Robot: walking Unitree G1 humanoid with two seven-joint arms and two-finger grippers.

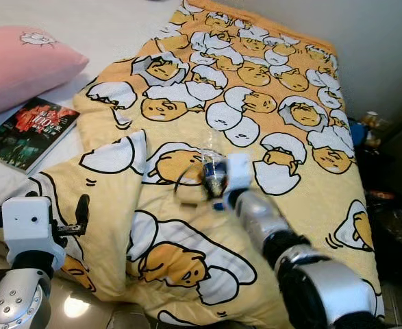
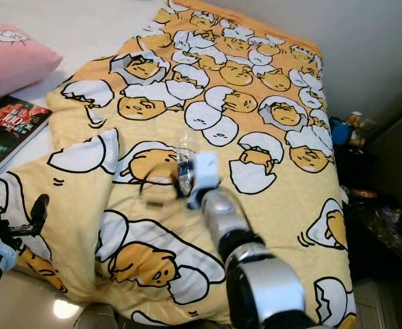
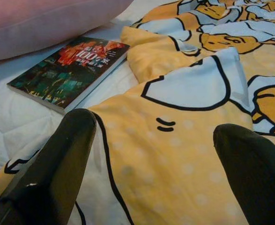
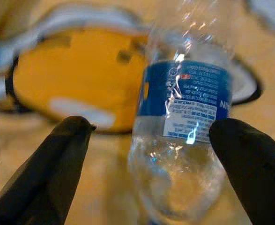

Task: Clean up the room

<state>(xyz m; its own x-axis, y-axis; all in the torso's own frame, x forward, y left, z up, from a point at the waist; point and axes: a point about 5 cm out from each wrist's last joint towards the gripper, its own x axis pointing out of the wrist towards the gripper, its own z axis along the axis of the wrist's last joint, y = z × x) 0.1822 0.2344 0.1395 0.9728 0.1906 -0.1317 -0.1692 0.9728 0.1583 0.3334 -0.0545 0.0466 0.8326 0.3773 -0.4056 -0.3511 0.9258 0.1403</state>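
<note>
Your right gripper [image 4: 149, 159] has its jaws released, straddling the clear bottle [image 4: 184, 126] mid-bed; its long axis runs away from them. Left gripper [image 3: 160, 168] also gapes, empty, near the bed's near left corner.

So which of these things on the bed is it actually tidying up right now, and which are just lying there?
In hand now:
- clear plastic bottle with a blue label, lying on the blanket
- right gripper, fingers open either side of the bottle

Just lying about:
- yellow egg-print blanket
- book beside the blanket
- pink pillow
- left gripper, open, hovering over the blanket's edge
</note>
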